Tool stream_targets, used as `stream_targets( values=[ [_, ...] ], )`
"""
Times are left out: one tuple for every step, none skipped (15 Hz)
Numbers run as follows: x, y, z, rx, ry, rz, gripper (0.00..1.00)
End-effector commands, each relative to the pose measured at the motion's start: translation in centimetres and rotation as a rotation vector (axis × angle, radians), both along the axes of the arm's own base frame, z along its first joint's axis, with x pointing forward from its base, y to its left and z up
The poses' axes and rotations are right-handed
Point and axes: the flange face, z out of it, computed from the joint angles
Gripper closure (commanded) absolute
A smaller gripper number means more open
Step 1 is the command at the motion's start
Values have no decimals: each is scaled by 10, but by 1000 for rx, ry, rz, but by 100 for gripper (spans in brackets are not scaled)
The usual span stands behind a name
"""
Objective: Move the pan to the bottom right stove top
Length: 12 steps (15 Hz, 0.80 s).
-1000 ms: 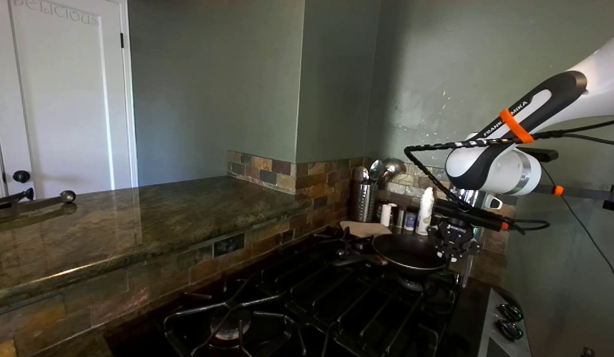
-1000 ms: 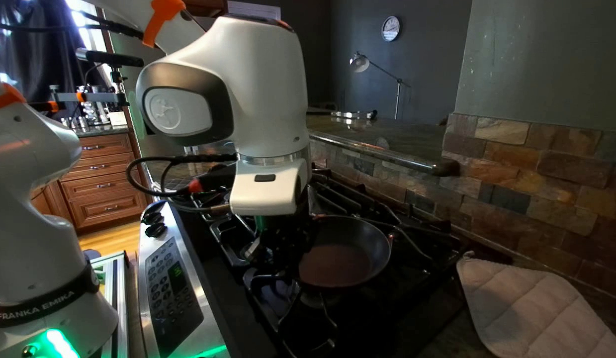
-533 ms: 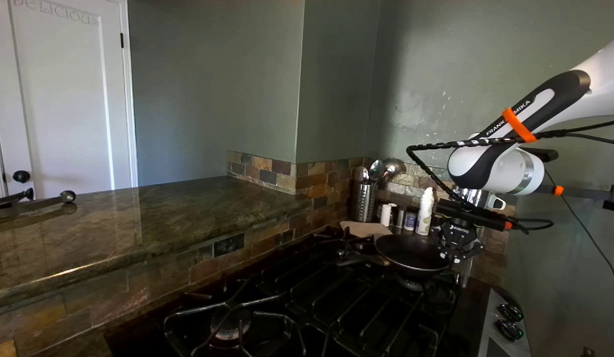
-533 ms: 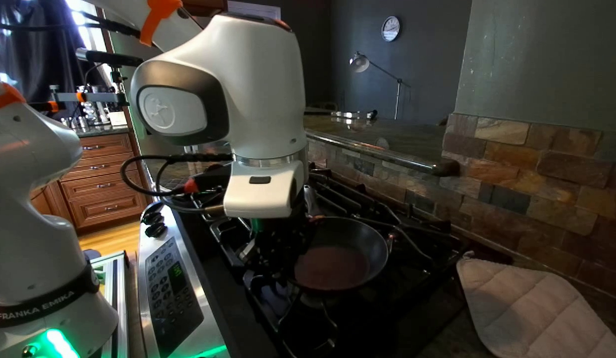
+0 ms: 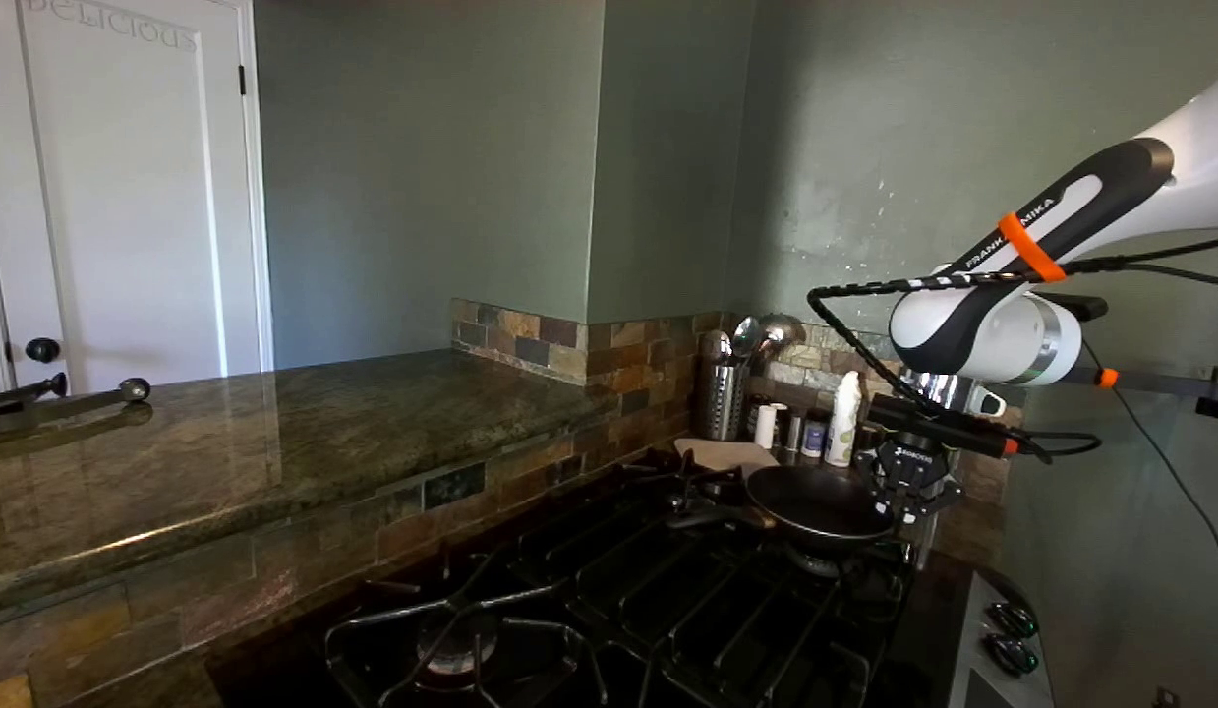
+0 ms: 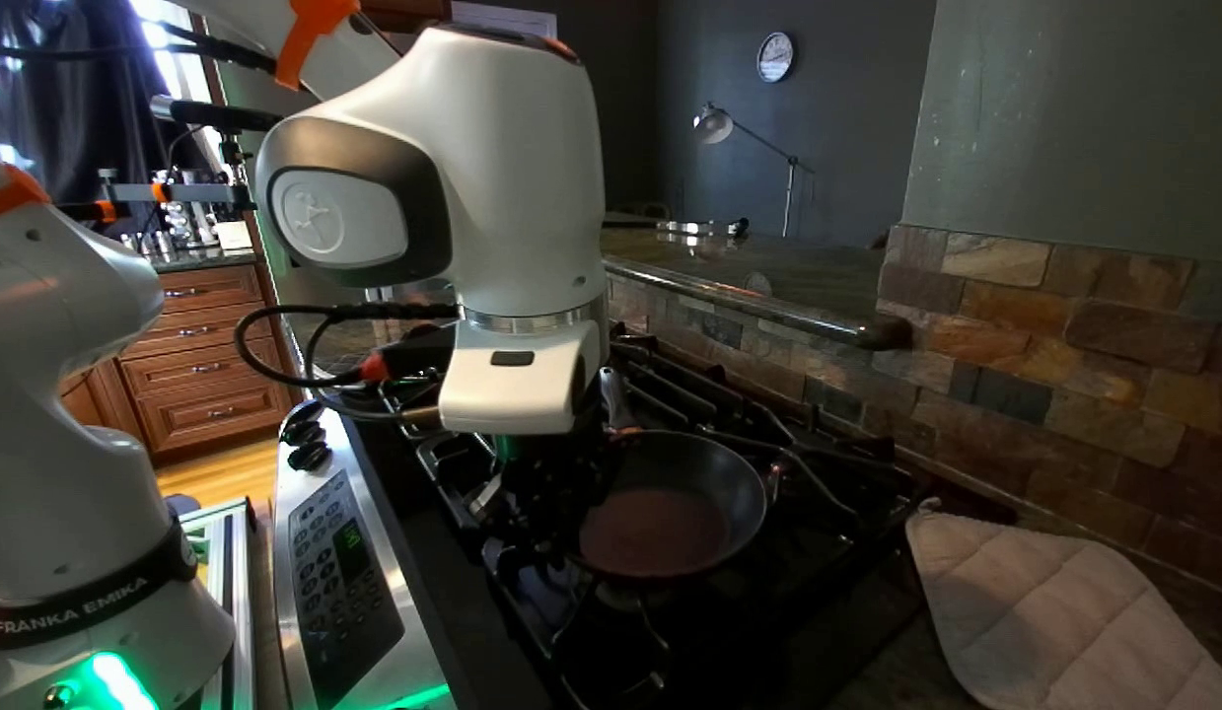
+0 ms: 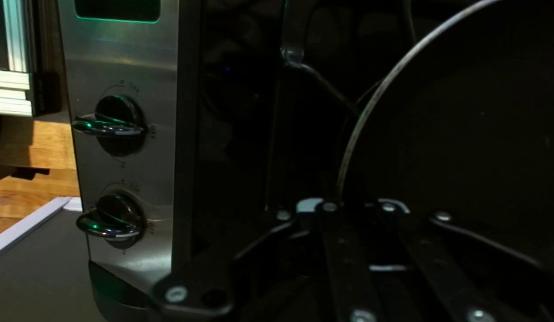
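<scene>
The tool [image 7: 352,205] points down, drawn nearly together, with one of its fingertips [image 7: 309,205] outside and one inside the rim [image 7: 369,105] of the pan [image 5: 820,500], which it seems to have pinched. It takes the side next to the control panel [image 6: 339,562], probably because the arm's base [image 6: 88,532] stands there and a thin rim suits a narrow clasp. The handle [image 5: 712,515] is free of any hold, well away from that pinch.

The pan being round otherwise, the handle gives the long axis: in an exterior view it points toward the tiled wall [image 5: 453,486], slantwise across the grates [image 5: 658,590] rather than square to them.

The pan is at the end near the pot holder [image 6: 1074,602], above what I take to be the bottom right stove top [image 5: 815,564], on the control panel's side. Whether its underside touches the grates I cannot tell; if it does, letting go should be nearly all that is left. Held by one side only, it may tip if raised.
</scene>
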Motion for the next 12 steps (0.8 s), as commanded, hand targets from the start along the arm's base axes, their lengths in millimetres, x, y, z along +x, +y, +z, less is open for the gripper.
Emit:
stream_targets(
  values=[
    [-18,10,-32,60,107,-1,97],
    [-19,10,-32,61,107,-1,97],
    [-19,10,-32,61,107,-3,97],
    [-21,10,-32,56,100,-9,97],
    [-21,9,-32,43,94,-19,97],
    [-22,9,-32,40,83,-23,97],
    [-23,9,-32,41,80,-23,97],
    [-24,9,-32,41,82,-24,97],
    [-25,9,-33,42,79,-23,97],
    [-25,9,-33,42,80,-22,97],
    [-26,9,-33,42,79,-23,97],
    [-26,9,-34,43,80,-23,97]
  ],
)
